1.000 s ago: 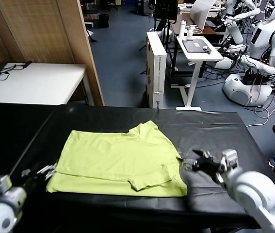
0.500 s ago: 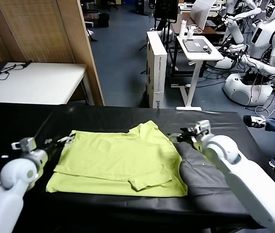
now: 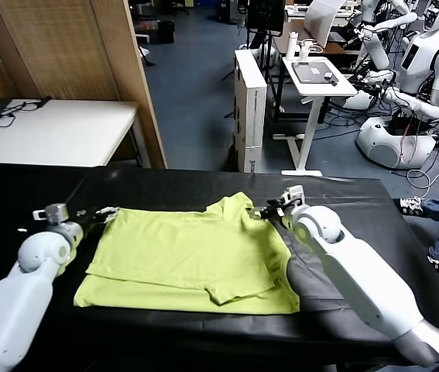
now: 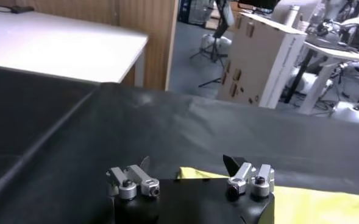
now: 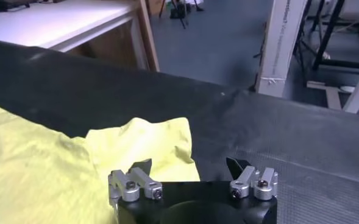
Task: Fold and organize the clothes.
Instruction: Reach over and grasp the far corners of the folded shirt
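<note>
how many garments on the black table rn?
1: a lime T-shirt, partly folded, mid-table between the open left gripper and open right gripper. Nothing else visible.

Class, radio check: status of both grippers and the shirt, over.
Left gripper open at T-shirt far-left corner. Right gripper open at far-right sleeve. Shirt partly folded on black table. Nothing obstructing.

Blue-grey floor, wood partition, white table.
</note>
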